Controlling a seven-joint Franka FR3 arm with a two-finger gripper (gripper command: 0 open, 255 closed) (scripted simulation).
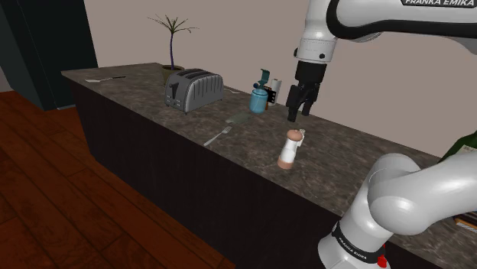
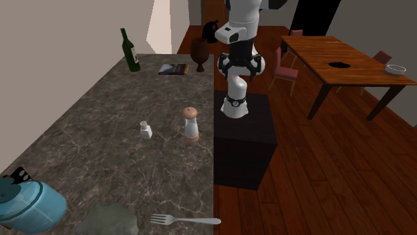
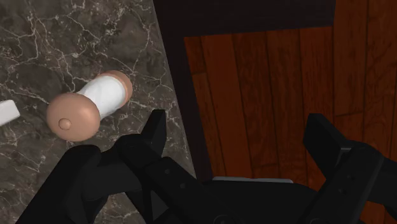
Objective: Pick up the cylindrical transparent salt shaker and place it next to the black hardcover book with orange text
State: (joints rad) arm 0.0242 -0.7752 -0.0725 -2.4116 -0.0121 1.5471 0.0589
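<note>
Salt shaker (image 2: pixel 191 124) — the upright cylinder with a white body and tan cap and base; take it as your target — stands on the dark marble counter (image 2: pixel 100 107), close to the edge that faces the stand. Its long axis is vertical, so the wrist view looks down on its round cap. Your gripper (image 3: pixel 236 122) hangs above counter level with the fingers spread wide and nothing between them.

The relation to watch is that the shaker lies outside the gap, beyond one finger, on the counter side. The gap itself hangs over the counter's edge and the wooden floor (image 3: pixel 267 76). The hand likely needs to shift sideways toward the counter until the cap sits between the fingers, then come straight down.

Mind the small white shaker (image 2: pixel 145 129) just beside the target, further in from the edge and not touching it. A finger going down on that side has to fit between the two. On the other side you have only a narrow strip of marble before the drop, so a nudge that way could tip the shaker off.

The black book (image 2: pixel 173 69) lies flat well apart, along the counter toward the robot's end, with a green wine bottle (image 2: pixel 130 51) and a brown vase (image 2: pixel 200 53) near it — the marble between shaker and book is bare, so the carry looks open.
</note>
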